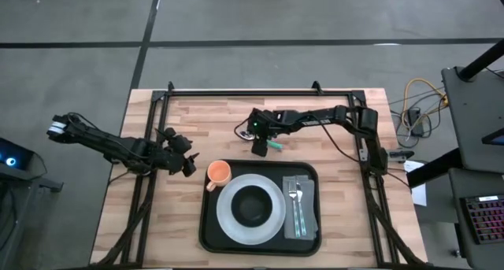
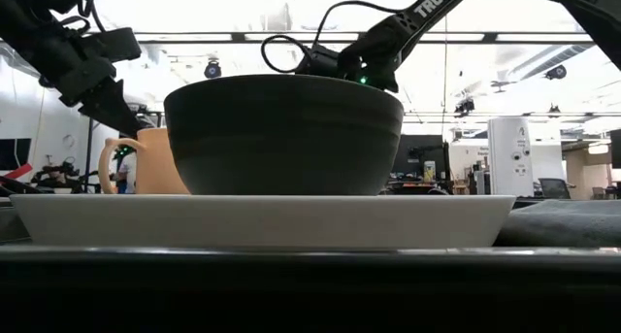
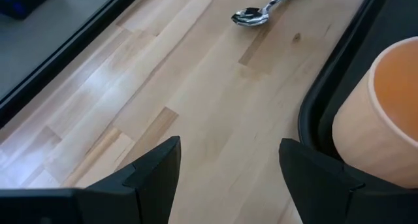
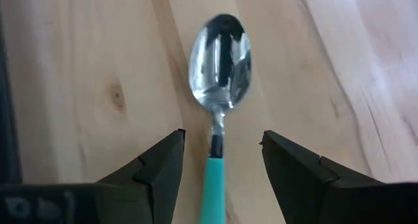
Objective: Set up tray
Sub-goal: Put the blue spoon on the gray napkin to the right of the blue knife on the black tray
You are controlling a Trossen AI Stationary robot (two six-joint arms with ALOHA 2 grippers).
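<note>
The black tray (image 1: pixel 206 223) lies at the table's near middle. On it are a white plate (image 1: pixel 228 215) with a black bowl (image 1: pixel 252 205), an orange cup (image 1: pixel 218 173) in its far left corner, and a grey napkin (image 1: pixel 307 215) with a fork and a knife. A teal-handled spoon (image 4: pixel 220 61) lies flat on the wood beyond the tray. My right gripper (image 4: pixel 222 139) is open, low over the spoon, one finger on either side of the handle (image 4: pixel 212 185) just behind the bowl, not touching. My left gripper (image 3: pixel 228 149) is open over the wood left of the cup (image 3: pixel 385 113).
The tray's raised rim (image 3: pixel 326 100) runs just right of my left gripper. A black frame (image 1: pixel 236 93) borders the table's far and side edges. In the low view the bowl (image 2: pixel 281 134) and plate (image 2: pixel 262 221) fill the foreground. Bare wood lies left of the tray.
</note>
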